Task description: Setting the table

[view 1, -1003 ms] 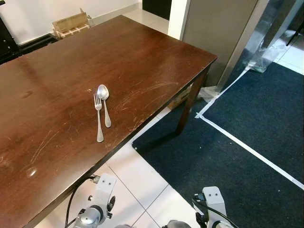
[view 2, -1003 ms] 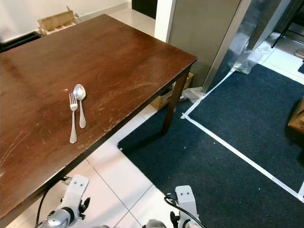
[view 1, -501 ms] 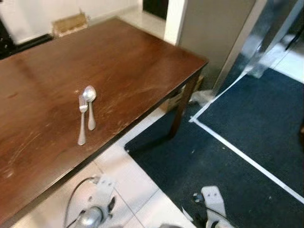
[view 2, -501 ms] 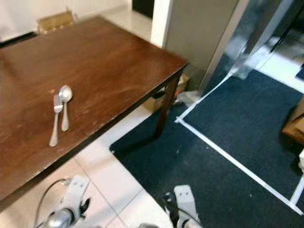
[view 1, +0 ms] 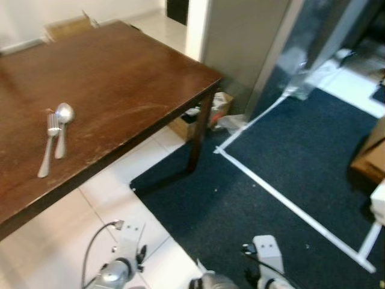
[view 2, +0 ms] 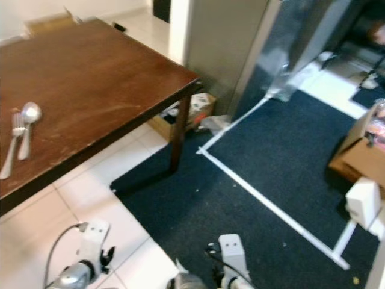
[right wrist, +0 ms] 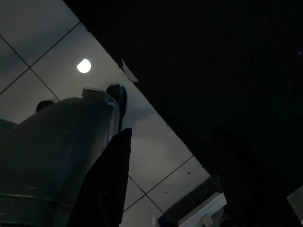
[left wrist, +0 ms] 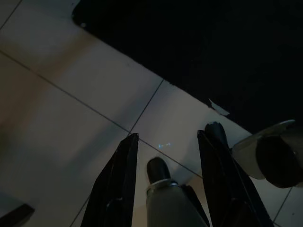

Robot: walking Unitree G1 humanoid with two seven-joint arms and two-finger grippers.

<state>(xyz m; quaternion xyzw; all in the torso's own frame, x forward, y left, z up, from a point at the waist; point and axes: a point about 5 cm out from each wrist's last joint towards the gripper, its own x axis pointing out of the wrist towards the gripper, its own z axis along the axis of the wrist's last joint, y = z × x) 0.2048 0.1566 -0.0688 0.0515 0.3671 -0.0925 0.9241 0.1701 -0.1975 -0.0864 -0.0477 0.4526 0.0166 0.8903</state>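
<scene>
**Cutlery laid on the counter, both arms hanging idle**

You have a fork (view 1: 49,144) and a spoon (view 1: 62,125) lying side by side on the brown counter (view 1: 132,78), close to its near edge, handles pointing toward the robot. The two are just beside each other, possibly touching near the heads; the blur makes that hard to settle.

Your left end effector (left wrist: 165,184) hangs low over the tiled floor (left wrist: 71,94), its two black fingers spread apart with nothing between them. Your right end effector (right wrist: 111,175) also hangs by the floor, next to the dark carpet (view 1: 289,162); whether it is wide or narrow, you cannot tell from these views.

If you need to shift the cutlery, expect light, stiff, slick metal lying flat, so there is little to get under. My judgement: take each piece across the narrow mid-handle, pinching from the sides. The thin handle may skate on the polished wood, so close slowly and lift straight up.
</scene>
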